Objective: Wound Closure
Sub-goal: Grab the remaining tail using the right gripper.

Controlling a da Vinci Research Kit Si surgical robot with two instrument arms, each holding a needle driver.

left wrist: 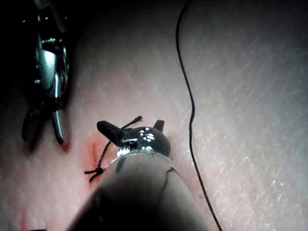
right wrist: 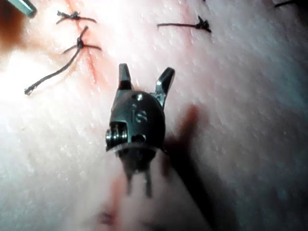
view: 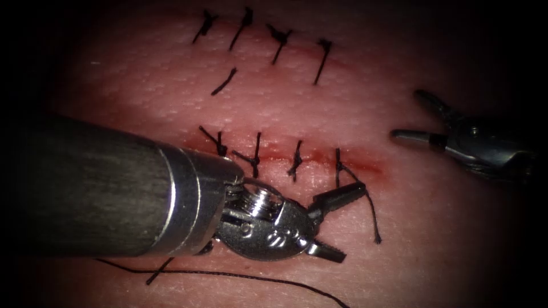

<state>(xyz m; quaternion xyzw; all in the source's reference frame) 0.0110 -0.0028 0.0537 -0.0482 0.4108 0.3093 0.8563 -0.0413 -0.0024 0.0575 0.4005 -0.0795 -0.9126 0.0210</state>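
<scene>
Just below the cut [view: 319, 159], left tool [view: 335, 223]: jaws spread, holding nothing, upper jaw beside the last stitch's loose tail [view: 371, 214]. Right tool [view: 412, 117]: jaws apart, empty, well right of the cut's end. Needle not located; free thread [view: 245, 276] lies across the tissue [view: 434, 228] below the left tool. Risk: the open jaw could snag the tail and strain that knot.

On the tissue [view: 434, 228] two rows of stitches run side by side: the far row [view: 268, 40] and the near row [view: 274, 154] along the cut [view: 319, 157]. The left tool [view: 339, 225] lies just in front of the near row, at its right end. The right tool [view: 411, 117] sits well to the right of the cut. A loose thread [view: 251, 278] trails in front of the left tool.
</scene>
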